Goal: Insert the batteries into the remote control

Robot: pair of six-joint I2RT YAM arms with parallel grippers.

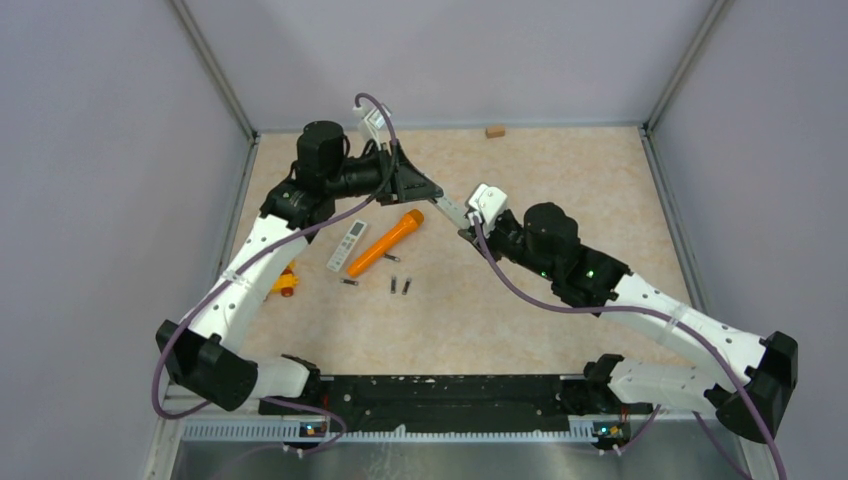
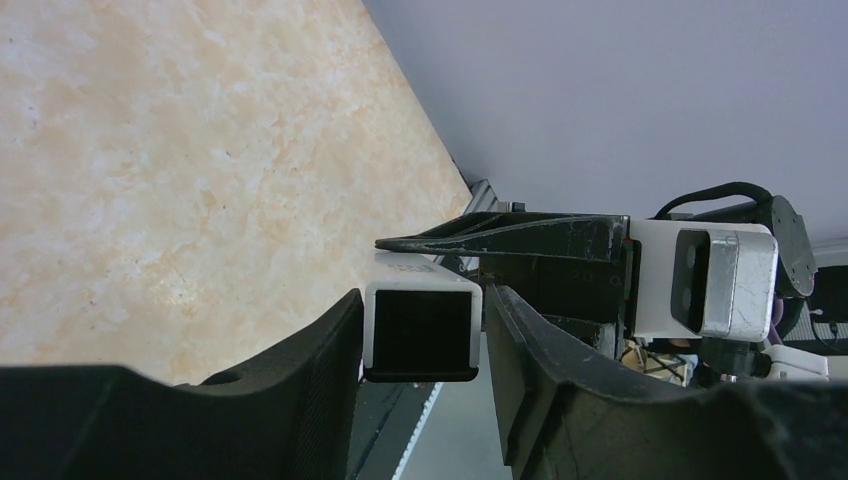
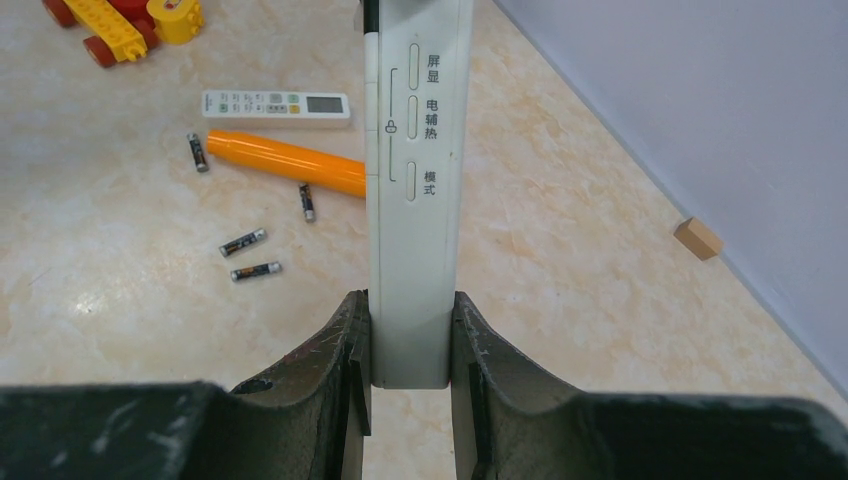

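A long white remote control [image 3: 415, 200] hangs in the air between my two grippers; it also shows in the top view [image 1: 452, 210]. My right gripper [image 3: 410, 302] is shut on its near end, in the top view [image 1: 470, 230]. My left gripper [image 2: 422, 305] is still part open round its other, dark-windowed end [image 2: 420, 325]; it is at the back centre in the top view [image 1: 422, 188]. Several small dark batteries [image 3: 243, 242] [image 3: 256, 271] [image 3: 307, 201] lie loose on the table near the orange tube [image 3: 285, 162].
A second, smaller white remote [image 1: 348, 246] lies on the table left of the orange tube [image 1: 385, 243]. A yellow and red toy [image 1: 285, 280] sits at the left. A small wooden block [image 1: 494, 131] is by the back wall. Grey walls enclose the table.
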